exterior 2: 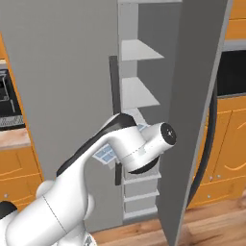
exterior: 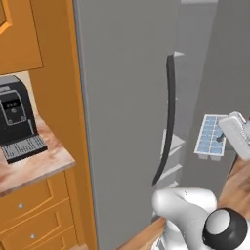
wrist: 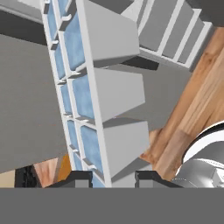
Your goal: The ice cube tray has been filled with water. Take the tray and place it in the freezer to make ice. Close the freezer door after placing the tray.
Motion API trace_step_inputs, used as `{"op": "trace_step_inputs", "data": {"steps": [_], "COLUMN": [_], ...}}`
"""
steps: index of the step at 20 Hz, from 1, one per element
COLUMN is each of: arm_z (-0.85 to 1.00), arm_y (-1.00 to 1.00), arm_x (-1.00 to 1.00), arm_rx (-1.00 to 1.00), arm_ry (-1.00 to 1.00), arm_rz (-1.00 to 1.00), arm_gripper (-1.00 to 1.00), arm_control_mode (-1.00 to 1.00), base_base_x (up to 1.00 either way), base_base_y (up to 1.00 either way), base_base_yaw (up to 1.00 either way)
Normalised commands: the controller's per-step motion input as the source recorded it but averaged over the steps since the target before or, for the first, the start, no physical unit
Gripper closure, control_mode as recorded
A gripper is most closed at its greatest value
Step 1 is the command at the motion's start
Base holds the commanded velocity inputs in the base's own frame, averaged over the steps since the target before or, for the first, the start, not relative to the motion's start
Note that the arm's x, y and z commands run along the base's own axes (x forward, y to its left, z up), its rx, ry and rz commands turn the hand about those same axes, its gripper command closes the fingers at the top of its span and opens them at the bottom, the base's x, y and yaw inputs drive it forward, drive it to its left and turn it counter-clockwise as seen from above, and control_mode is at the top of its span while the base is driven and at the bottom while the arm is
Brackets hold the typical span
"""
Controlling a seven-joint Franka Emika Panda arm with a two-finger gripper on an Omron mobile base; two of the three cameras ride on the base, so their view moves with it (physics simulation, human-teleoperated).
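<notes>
Ice cube tray point(exterior: 211, 135) in tool point(wrist: 113, 178), water-filled

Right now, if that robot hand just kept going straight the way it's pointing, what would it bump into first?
The end effector, shut on the tray, points at the open freezer's lower part. Beyond the tray, the hand view shows grey drawer fronts, so probably those come first. Depth is hard to judge, though.
</notes>
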Motion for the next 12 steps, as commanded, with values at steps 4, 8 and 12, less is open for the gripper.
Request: {"op": "trace_step_inputs", "data": {"steps": [4,8,12], "arm_z": [0.0,0.0,0.0], "arm_y": [0.0,0.0,0.0], "arm_x": [0.0,0.0,0.0], "arm_rx": [0.0,0.0,0.0], "arm_ry": [0.0,0.0,0.0], "arm_rz": [0.0,0.0,0.0], "arm_gripper": [1.0,1.0,1.0], "arm_control_mode": [1.0,1.0,1.0], "base_base_x": [0.38,0.45,0.23], "base_base_y": [-0.16,0.0,-0.28], "base_base_yaw": [0.26,0.27,0.3]}}
